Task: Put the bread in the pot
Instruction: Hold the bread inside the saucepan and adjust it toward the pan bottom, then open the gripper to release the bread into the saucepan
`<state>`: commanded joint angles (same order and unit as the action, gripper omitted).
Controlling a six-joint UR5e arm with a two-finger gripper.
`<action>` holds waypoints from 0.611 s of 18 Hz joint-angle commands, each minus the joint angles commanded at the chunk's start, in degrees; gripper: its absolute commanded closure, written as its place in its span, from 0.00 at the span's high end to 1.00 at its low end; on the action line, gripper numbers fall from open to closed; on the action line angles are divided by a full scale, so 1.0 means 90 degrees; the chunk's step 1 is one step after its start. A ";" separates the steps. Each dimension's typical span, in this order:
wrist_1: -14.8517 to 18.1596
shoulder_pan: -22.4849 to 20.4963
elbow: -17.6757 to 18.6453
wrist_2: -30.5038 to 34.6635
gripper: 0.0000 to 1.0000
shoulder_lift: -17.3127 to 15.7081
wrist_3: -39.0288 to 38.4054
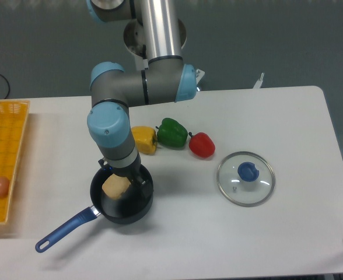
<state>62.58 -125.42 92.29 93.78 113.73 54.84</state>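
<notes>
White tabletop [230,233] fills most of what we see from the fixed camera, with a dark grey wall behind it and a black cable curling at the far left edge. Our arm reaches down from the back, and its gripper [120,177] hangs above the pot [137,205], mostly hidden under the wrist, so we cannot tell how far the jaws stand apart or whether they grip anything. Directly below the gripper, the bread [115,187] shows as a pale tan chunk inside the pot's dark bowl. From the pot, the blue handle [63,230] runs out toward the front left. Just behind and to the right of the gripper, we see a yellow pepper [144,140], a green pepper [172,132] and a red pepper [202,144] in a row. Well off to the right lies a glass lid [245,178] with a blue knob. Far to the left, a yellow tray [5,146] holds a small pinkish egg [1,186].
</notes>
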 joint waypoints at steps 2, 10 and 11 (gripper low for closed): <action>0.0000 0.0000 0.0000 0.0078 1.00 -0.0010 0.0000; -0.0010 0.0000 -0.0137 0.0108 1.00 0.0059 0.0020; -0.0019 0.0000 -0.0166 0.0098 1.00 0.0059 0.0029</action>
<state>62.40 -125.42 90.79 94.66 114.26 55.11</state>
